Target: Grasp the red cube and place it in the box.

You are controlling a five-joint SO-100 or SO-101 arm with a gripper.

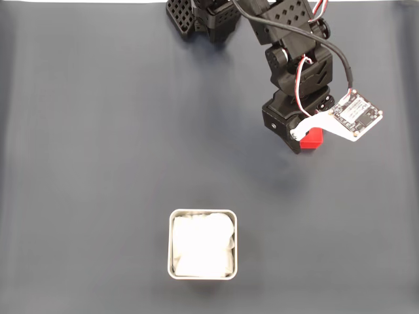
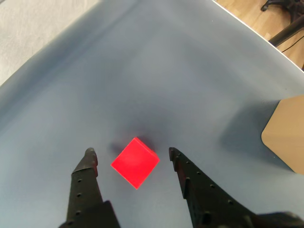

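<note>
The red cube [image 2: 135,162] lies on the dark grey mat, turned corner-on in the wrist view, between the two black fingertips of my gripper [image 2: 131,153]. The fingers stand apart on either side of it, so the gripper is open and not touching the cube. In the fixed view the cube [image 1: 313,139] peeks out under the wrist at the upper right, with the gripper [image 1: 302,140] right over it. The box [image 1: 203,244], a small metal-grey tray with white crumpled lining, sits at the bottom centre of the fixed view, well away from the arm.
The arm's black base [image 1: 203,18] stands at the top edge of the mat. A white camera board [image 1: 353,116] sticks out from the wrist. In the wrist view the mat's edge and a wooden floor [image 2: 247,16] show at the upper right.
</note>
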